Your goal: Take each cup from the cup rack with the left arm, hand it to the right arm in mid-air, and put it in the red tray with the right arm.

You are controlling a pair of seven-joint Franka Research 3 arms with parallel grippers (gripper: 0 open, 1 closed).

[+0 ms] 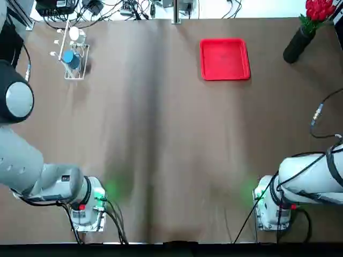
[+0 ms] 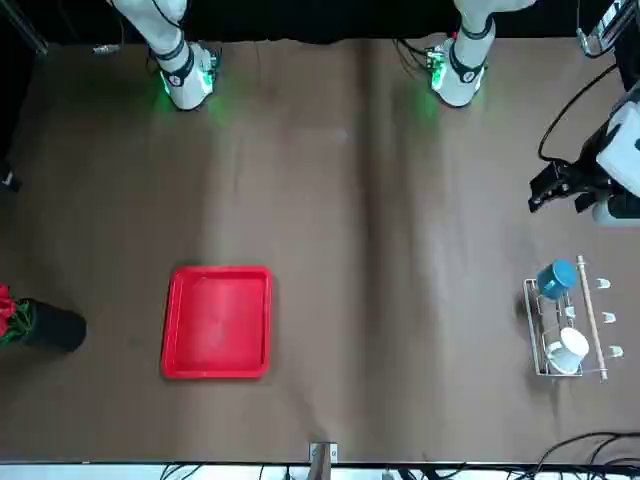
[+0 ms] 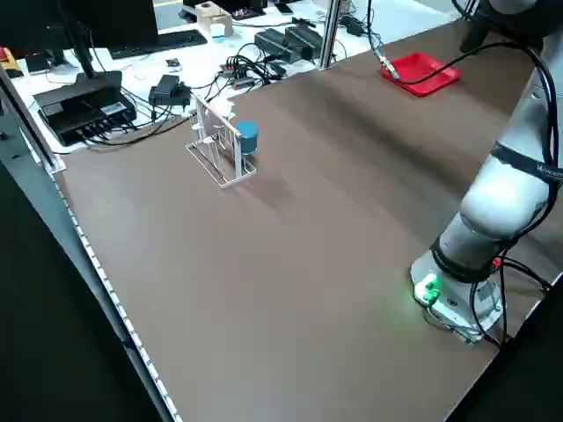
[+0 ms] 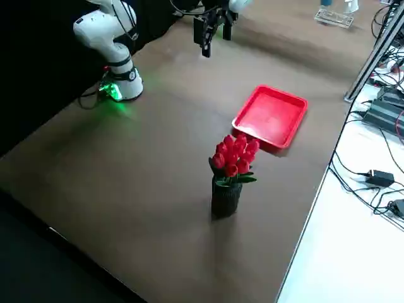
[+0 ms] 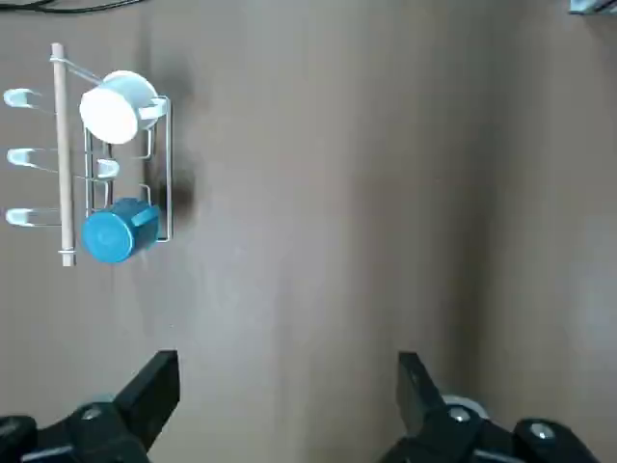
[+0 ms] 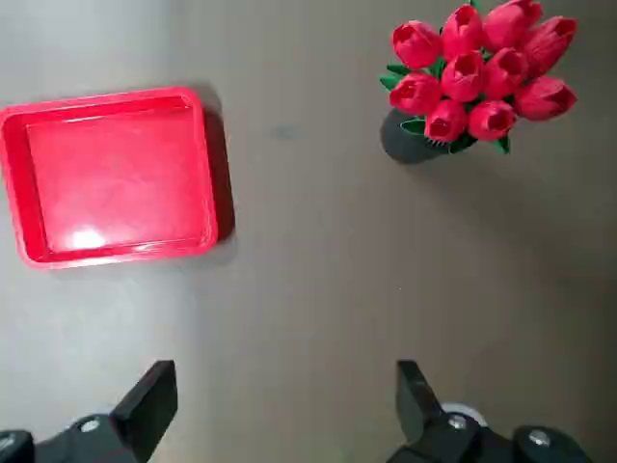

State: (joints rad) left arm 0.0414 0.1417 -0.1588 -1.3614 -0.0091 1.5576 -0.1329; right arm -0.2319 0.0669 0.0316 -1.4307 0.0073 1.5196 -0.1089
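The left arm, white and grey with a round grey joint cap (image 1: 32, 166), is bent outward from its base and then forward along the left side of the brown surface (image 1: 155, 134). Its black two-finger tool (image 5: 288, 371) is held above the surface, near the rack; it is released, with its fingers spread wide. The white and grey right arm with black cables (image 1: 313, 174) is extended outward to the right, and its black tool (image 6: 287, 371) is also released, above the right side. On the white wire rack (image 1: 75, 78), at the far left, a small blue cup (image 1: 71, 59) and a small white cup (image 1: 77, 35) are held, the white one farther from the robot. The flat red square tray (image 1: 224, 60) is placed at the far side, right of the middle. A small dark label (image 1: 65, 178) is seen on the left arm, but its writing is too small to be read.
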